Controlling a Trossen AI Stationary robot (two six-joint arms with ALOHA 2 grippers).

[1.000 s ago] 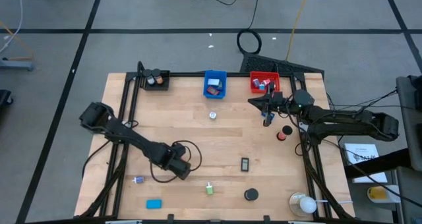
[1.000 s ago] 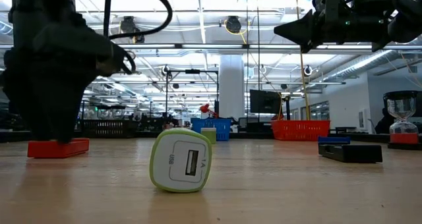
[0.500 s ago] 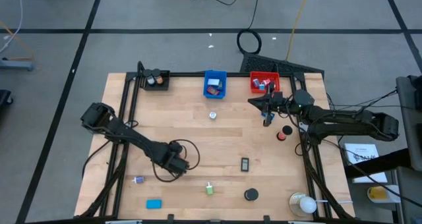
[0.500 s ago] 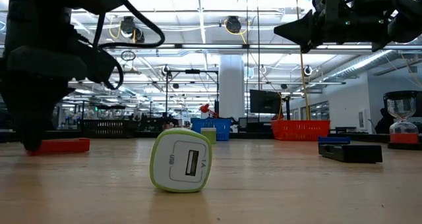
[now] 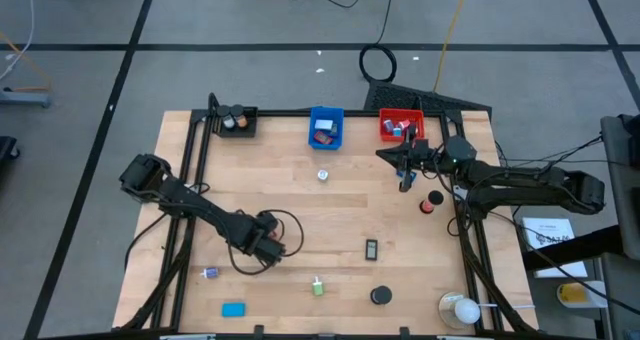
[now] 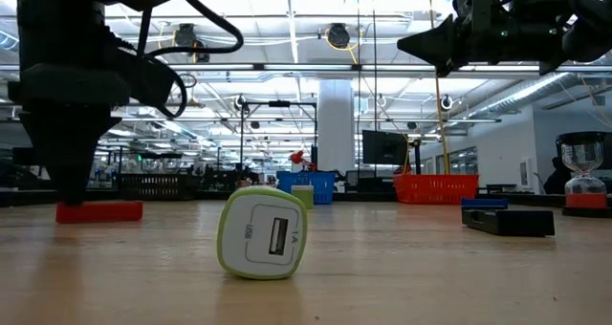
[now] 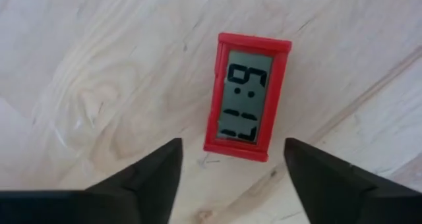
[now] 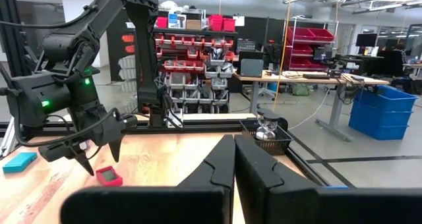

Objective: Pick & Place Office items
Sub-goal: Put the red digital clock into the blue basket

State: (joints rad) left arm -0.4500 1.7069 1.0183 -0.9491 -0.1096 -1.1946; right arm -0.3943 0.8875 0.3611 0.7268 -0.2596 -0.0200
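Note:
A red timer (image 7: 247, 95) with a grey display lies flat on the wooden table. My left gripper (image 7: 232, 145) points down over it and is open, one finger at each side of the timer's near short end, apart from it. In the low view the gripper (image 6: 72, 186) stands just above the timer (image 6: 98, 211). My right gripper (image 5: 405, 183) is shut on nothing and hangs level, high above the table near the red bin (image 5: 400, 127). Other office items lie loose on the table: a green-and-white USB charger (image 6: 263, 234), a black disc (image 5: 380, 296) and a blue block (image 5: 233, 309).
A black bin (image 5: 236, 121) and a blue bin (image 5: 326, 126) stand along the far edge beside the red one. A small black block (image 5: 371, 248), a red-and-black piece (image 5: 430, 202) and a white piece (image 5: 322, 175) lie mid-table. A roundish white object (image 5: 460, 308) sits at the near right corner.
My left gripper has swung a little toward the table's left edge and back, and has rolled about its own axis above the red timer. The timer has slid slightly toward the table's right and still lies flat.

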